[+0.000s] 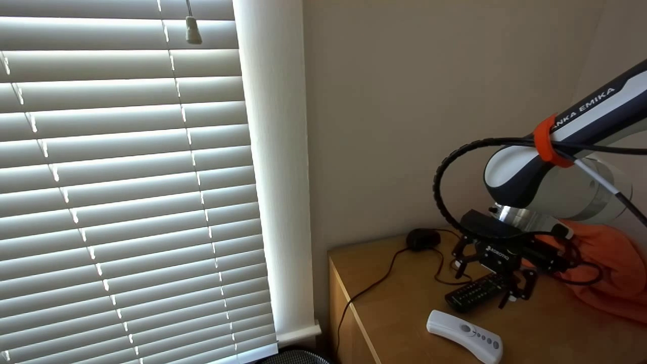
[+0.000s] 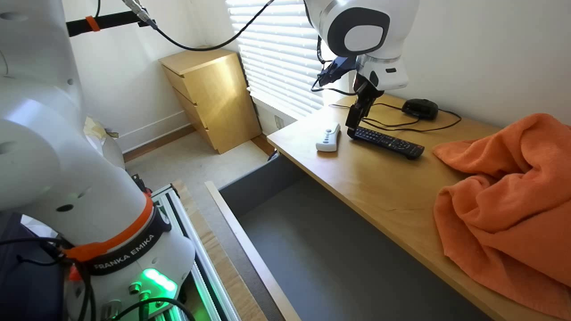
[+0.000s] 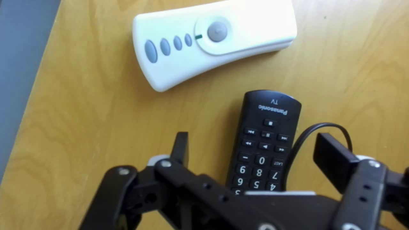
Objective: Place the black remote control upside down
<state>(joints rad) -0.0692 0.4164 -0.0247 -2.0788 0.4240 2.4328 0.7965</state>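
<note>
The spread end effector (image 3: pixel 257 151) should descend astride the black remote (image 2: pixel 389 143) below it, keeping the cable (image 3: pixel 326 124) out of the pinch.

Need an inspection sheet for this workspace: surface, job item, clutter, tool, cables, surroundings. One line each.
Surface: wooden top, with an open drawer below.
Job item: black remote, lying buttons up; not yet upside down.
Clutter: white remote, buttons up, apart from the black remote; orange cloth, bunched; small black device toward the wall.
Tool: open at the black remote, nothing gripped; not touching it.
Cables: thin black cable loops close beside the black remote; arm cable bows out from the arm.
Surroundings: window blinds, separate drawer unit; people: nothing seen.
</note>
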